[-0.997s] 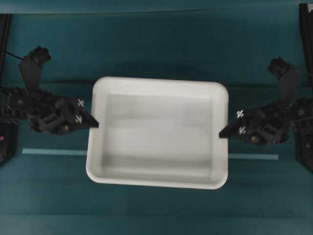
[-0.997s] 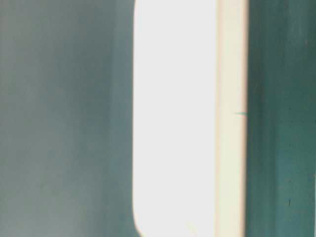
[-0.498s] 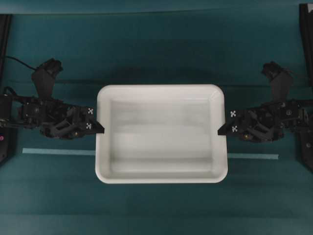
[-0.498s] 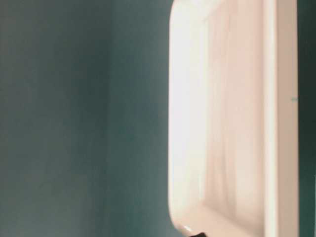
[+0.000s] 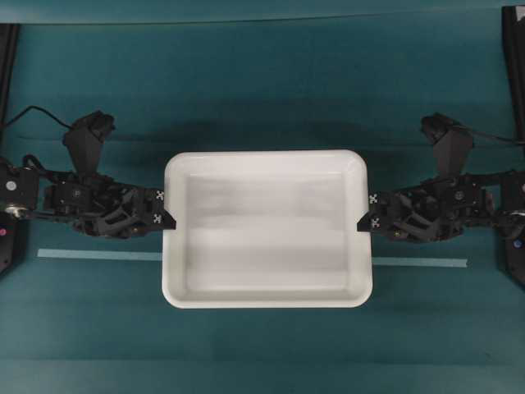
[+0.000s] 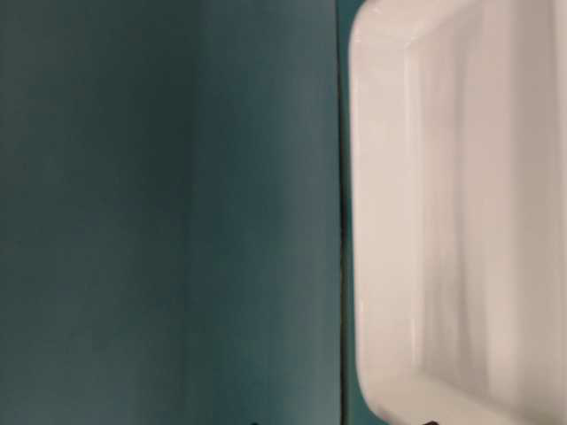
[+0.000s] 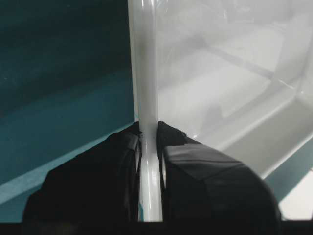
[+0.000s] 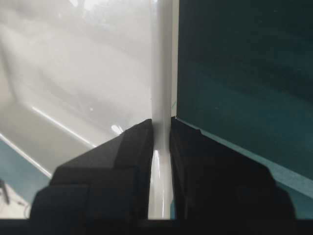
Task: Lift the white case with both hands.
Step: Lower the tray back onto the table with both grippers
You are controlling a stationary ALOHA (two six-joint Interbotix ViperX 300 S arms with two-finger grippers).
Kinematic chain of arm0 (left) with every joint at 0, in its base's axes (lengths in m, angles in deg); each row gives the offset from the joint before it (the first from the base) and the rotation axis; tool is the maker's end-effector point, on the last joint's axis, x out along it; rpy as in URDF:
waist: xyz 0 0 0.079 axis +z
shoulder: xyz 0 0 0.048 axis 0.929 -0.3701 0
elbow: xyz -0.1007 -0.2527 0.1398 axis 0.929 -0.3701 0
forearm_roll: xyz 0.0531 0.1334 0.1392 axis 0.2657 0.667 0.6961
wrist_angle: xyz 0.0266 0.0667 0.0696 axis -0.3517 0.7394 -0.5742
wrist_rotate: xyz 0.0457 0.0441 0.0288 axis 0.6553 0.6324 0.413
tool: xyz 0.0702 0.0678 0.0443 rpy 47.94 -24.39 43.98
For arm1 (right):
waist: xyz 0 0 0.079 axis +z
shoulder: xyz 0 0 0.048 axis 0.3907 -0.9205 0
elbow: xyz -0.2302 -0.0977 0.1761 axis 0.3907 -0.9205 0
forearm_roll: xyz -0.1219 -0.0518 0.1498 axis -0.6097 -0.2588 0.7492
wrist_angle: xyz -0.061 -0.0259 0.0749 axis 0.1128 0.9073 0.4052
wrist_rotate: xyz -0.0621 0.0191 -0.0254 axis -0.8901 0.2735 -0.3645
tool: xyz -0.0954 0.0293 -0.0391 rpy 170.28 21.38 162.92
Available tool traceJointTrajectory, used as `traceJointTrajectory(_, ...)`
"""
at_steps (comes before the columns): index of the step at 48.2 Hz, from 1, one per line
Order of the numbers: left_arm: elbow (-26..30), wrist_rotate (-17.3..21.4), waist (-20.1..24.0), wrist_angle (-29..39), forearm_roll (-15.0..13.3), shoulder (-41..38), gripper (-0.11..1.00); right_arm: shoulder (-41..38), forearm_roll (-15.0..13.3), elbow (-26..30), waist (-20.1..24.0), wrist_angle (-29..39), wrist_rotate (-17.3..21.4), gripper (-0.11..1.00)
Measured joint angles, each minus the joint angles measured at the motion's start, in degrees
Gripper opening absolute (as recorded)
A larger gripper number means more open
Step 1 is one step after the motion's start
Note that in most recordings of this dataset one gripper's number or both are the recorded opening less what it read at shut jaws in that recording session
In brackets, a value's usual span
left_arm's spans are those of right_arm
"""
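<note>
The white case (image 5: 267, 230), a wide shallow glossy tray, lies level and square in the middle of the overhead view. It is empty. My left gripper (image 5: 168, 222) is shut on the rim of its left short side. The left wrist view shows the rim (image 7: 144, 58) pinched between the two black fingers of that gripper (image 7: 148, 128). My right gripper (image 5: 363, 223) is shut on the opposite rim, and the right wrist view shows that rim (image 8: 161, 58) running between its jaws (image 8: 162, 122). The table-level view shows only part of the case (image 6: 461, 221). I cannot tell whether the case touches the table.
The table (image 5: 262, 82) is covered in teal cloth. A pale tape strip (image 5: 98, 255) runs across it and passes under the case. Black frame posts (image 5: 513, 49) stand at the far left and right edges. A dark shadow (image 5: 271, 135) lies beyond the case's far rim.
The case looked larger and tilted overhead and now looks smaller and level, so it has sunk away from the camera. Both arms moved down, and both grips held.
</note>
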State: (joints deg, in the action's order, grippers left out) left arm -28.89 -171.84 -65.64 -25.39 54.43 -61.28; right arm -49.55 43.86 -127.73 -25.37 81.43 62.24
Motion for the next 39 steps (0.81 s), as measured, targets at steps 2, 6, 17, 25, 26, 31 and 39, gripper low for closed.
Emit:
traceJointTrajectory(2,0.09,0.00,0.00,-0.09,0.18,-0.35,0.06,-0.62,0.00,0.00,0.09,-0.18,0.00,0.11)
traceJointTrajectory(6,0.00,0.09,0.00,-0.09,0.18,-0.70,0.06,-1.93,0.00,0.09,0.09,-0.44,0.00,0.11)
traceJointTrajectory(17,-0.70,0.09,0.00,-0.18,0.00,-1.14,0.06,-3.60,0.00,0.26,0.09,-0.79,-0.09,0.11)
traceJointTrajectory(25,-0.88,0.09,0.00,-0.18,0.00,-2.20,0.06,-3.60,0.00,0.35,-0.18,-0.79,-0.09,0.11)
traceJointTrajectory(26,-0.88,0.09,0.09,-0.18,0.00,-2.46,0.06,-3.60,0.00,0.35,-0.18,-0.79,-0.09,0.11)
traceJointTrajectory(31,-0.88,0.09,0.44,-0.44,0.00,-3.43,0.06,-3.87,0.00,0.35,-0.26,-0.79,0.00,0.11)
traceJointTrajectory(39,-0.70,0.26,0.62,-0.79,0.00,-3.96,0.06,-4.66,0.00,0.53,-0.35,-0.79,0.18,0.11)
